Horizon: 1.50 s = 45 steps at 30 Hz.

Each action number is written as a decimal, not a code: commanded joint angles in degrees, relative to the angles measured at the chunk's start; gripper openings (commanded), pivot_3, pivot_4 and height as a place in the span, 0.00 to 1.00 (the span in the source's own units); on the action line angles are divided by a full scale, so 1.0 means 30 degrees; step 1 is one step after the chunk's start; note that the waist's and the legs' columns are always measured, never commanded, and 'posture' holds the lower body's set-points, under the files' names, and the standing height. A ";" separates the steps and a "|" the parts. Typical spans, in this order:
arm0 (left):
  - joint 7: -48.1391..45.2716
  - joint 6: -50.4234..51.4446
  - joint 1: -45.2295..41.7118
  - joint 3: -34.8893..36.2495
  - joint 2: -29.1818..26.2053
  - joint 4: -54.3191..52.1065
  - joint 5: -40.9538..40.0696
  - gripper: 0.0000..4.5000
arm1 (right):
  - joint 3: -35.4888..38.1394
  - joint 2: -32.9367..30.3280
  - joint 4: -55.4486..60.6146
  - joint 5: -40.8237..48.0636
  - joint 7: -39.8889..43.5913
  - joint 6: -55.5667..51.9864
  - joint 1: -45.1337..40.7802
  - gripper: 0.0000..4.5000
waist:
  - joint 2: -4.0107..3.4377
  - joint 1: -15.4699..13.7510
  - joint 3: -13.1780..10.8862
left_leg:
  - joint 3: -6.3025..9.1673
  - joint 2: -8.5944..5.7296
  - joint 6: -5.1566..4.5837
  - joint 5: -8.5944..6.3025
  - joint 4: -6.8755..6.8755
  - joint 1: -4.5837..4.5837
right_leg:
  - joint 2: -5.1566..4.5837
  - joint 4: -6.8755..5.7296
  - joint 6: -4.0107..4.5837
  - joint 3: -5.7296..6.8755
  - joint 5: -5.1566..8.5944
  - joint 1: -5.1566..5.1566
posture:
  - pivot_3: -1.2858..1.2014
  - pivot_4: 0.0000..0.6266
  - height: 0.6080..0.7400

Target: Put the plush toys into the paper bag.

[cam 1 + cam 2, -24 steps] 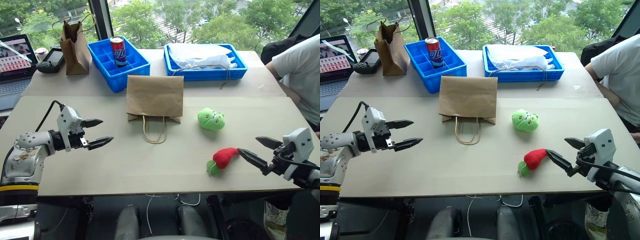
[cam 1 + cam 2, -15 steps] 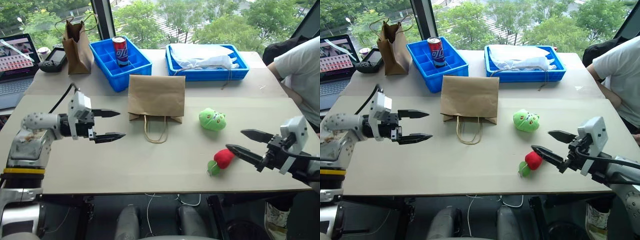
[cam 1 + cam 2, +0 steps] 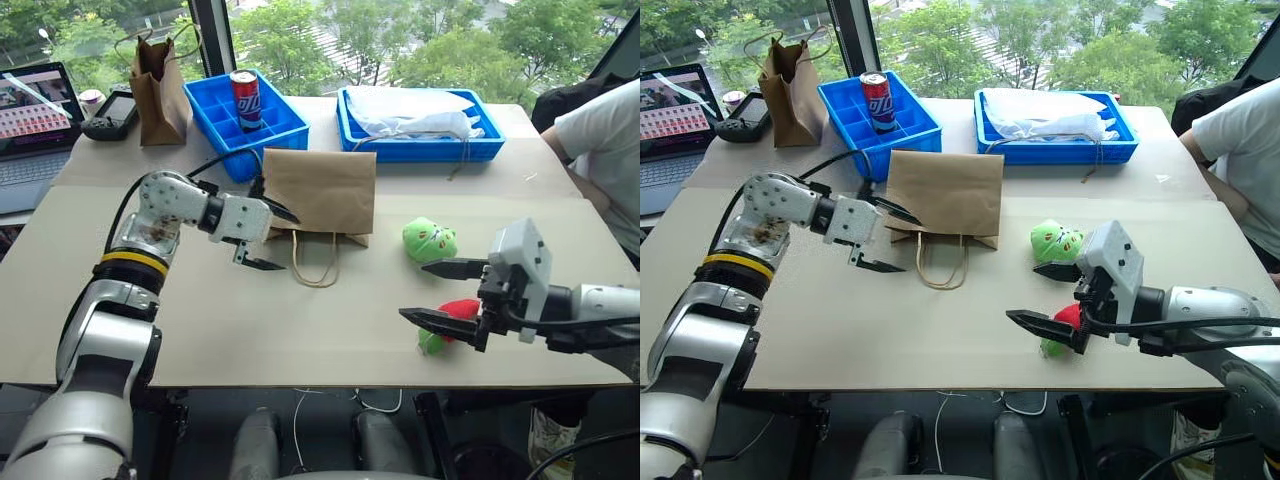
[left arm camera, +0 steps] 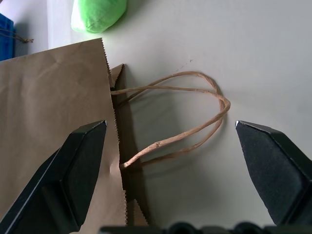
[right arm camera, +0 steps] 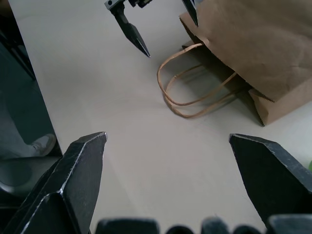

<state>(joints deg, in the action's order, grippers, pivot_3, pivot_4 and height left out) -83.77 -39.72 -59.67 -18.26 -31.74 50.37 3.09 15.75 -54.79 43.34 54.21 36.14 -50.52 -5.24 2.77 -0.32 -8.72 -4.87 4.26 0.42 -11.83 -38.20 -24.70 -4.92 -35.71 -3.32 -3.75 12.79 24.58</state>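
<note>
The paper bag [image 3: 320, 188] lies flat on the table with its twine handles [image 3: 312, 262] toward the near edge. My left gripper [image 3: 288, 242] is open at the bag's near left corner, one finger by the bag's edge and the other beside the handles [image 4: 195, 117]. The round green toy [image 3: 429, 240] sits to the right of the bag. The red pepper-shaped toy [image 3: 462, 306] lies nearer the front edge, partly hidden behind my open right gripper [image 3: 413, 290], which hangs over it and points left. Nothing is between either gripper's fingers.
At the back stand a blue divided bin [image 3: 265, 130] with a can [image 3: 243, 92], a blue tray [image 3: 420, 148] holding white plastic, a darker narrow bag [image 3: 160, 75], a laptop [image 3: 30, 100] and a controller [image 3: 110, 112]. A person [image 3: 600, 140] sits at the right edge.
My left gripper has swung right, up to the paper bag's mouth and handles. My right gripper has moved left over the red toy. Both stay open.
</note>
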 commanded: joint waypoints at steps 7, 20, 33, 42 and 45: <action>0.4890 -0.5325 -0.3041 -0.1936 0.1235 0.5274 0.4846 1.00 | 0.0681 0.0816 0.1221 -0.0720 -0.2251 0.0334 0.1251 0.99 | 0.0006 -0.0131 -0.0004 | 0.0045 -0.0013 -0.0023 -0.0013 -0.0108 -0.0053 | 0.0004 -0.0028 -0.0025 0.0001 0.0002 -0.0011 | 0.52 0.24 0.94; 0.5748 -0.3886 -0.3741 -0.0932 0.3164 0.7271 0.4559 0.37 | -0.1873 0.2479 0.1440 -0.3369 -0.4102 0.0921 0.1989 1.00 | 0.0006 -0.0113 -0.0004 | 0.0154 -0.0067 -0.0055 -0.0032 -0.0210 -0.0147 | 0.0005 -0.0057 -0.0076 0.0004 0.0018 -0.0018 | 0.52 0.24 0.94; -0.2910 0.7499 -0.2261 0.1756 0.4118 0.1701 -0.2090 0.02 | -0.4225 0.4302 0.0448 -0.6497 -0.3808 0.2330 0.3240 1.00 | -0.0004 -0.0062 0.0001 | 0.0238 -0.0102 -0.0057 -0.0030 -0.0232 -0.0167 | 0.0006 -0.0074 -0.0097 0.0006 0.0036 -0.0049 | 0.52 0.24 0.94; -0.1302 2.0571 0.0896 0.1160 0.3747 -0.9526 -0.3505 0.00 | -0.6297 0.8390 -0.0639 -0.8033 -0.5120 0.3914 0.3612 0.46 | -0.0013 0.0126 0.0003 | 0.0413 -0.0100 -0.0064 -0.0021 -0.0265 -0.0189 | 0.0120 -0.0119 -0.0095 -0.0016 0.0076 -0.0094 | 0.52 0.24 0.94; -0.0676 2.2603 0.0844 0.1244 0.4125 -1.0821 -0.4245 0.00 | -0.6929 0.9989 -0.2858 -0.8898 -0.5596 0.4538 0.2464 0.25 | -0.0040 0.0186 0.0012 | 0.0501 -0.0103 -0.0066 -0.0018 -0.0266 -0.0171 | 0.0182 -0.0134 -0.0064 -0.0039 0.0092 -0.0111 | 0.52 0.24 0.94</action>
<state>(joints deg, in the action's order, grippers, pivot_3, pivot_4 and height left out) -86.99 24.17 -56.43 -14.77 -19.90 21.31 -7.33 -4.49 -25.95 36.98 29.47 20.30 -39.37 3.96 2.65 0.24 -8.68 -3.36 3.93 0.20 -11.87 -38.99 -25.21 -4.37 -36.11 -3.51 -3.88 13.07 24.22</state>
